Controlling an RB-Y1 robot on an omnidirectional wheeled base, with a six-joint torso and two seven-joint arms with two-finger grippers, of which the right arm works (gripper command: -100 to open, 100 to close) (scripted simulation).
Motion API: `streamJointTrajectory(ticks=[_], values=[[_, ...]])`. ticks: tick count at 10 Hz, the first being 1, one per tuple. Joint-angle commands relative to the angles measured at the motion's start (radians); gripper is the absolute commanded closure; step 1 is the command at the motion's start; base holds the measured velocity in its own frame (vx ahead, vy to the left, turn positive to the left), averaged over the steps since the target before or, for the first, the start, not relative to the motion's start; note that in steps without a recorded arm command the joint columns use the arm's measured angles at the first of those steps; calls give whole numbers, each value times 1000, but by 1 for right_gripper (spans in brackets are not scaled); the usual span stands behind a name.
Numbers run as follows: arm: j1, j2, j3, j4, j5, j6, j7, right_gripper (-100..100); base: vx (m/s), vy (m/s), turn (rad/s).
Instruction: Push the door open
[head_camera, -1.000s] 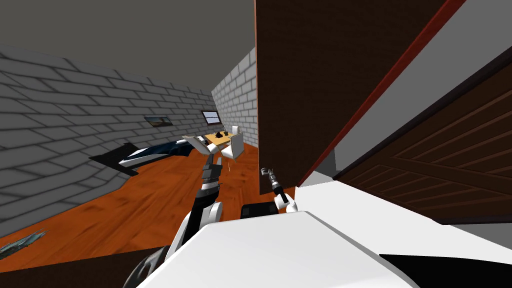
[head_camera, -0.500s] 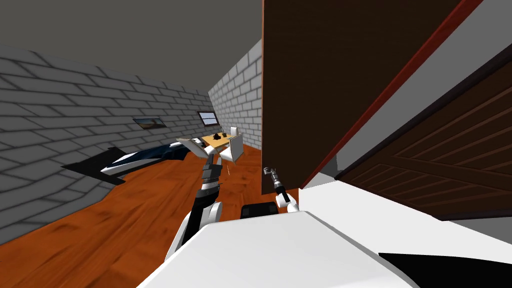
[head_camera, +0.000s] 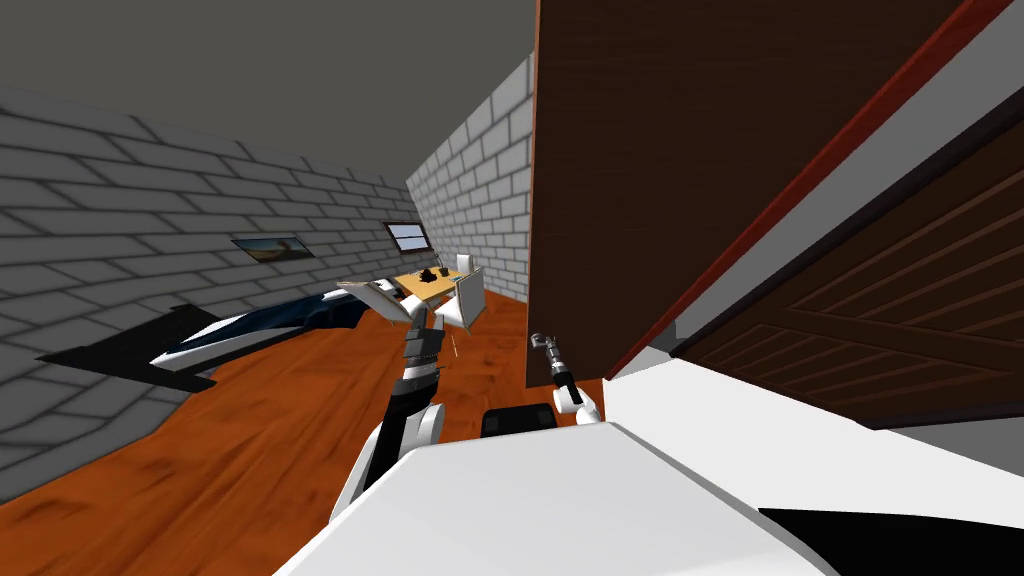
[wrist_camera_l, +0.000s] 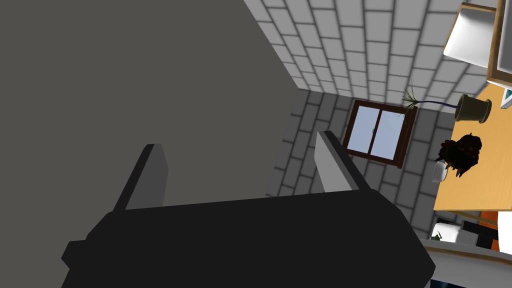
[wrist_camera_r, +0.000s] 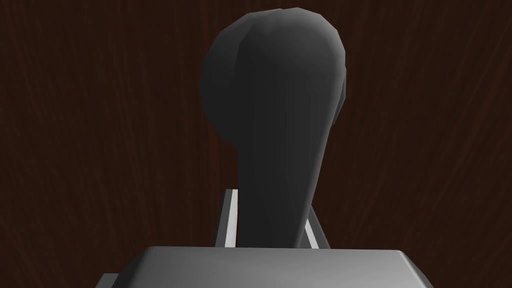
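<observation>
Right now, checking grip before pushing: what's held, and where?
The right gripper clamps the dark door handle on its narrow end; the left gripper holds nothing.

door (head_camera: 640, 180) | dark brown wood | seemingly swung partly open | dark handle (wrist_camera_r: 272, 125)

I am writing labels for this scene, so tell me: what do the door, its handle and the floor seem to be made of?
The door looks like dark brown wood, matte, with fine grain lines. The handle is smooth dark grey, perhaps metal or plastic; its plain surface leaves that open. The floor seems orange-brown wood planks with darker streaks.
</observation>
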Motion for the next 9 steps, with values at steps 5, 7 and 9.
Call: streamJointTrajectory(ticks=[5,7,9], values=[[-7,11,-56,5,-25,-10,15,100,166,112,-62],[-2,3,-65,5,-29,-9,16,100,106,35,-33],[-3,-10,-92,5,-44,-11,25,100,177,72,-65]])
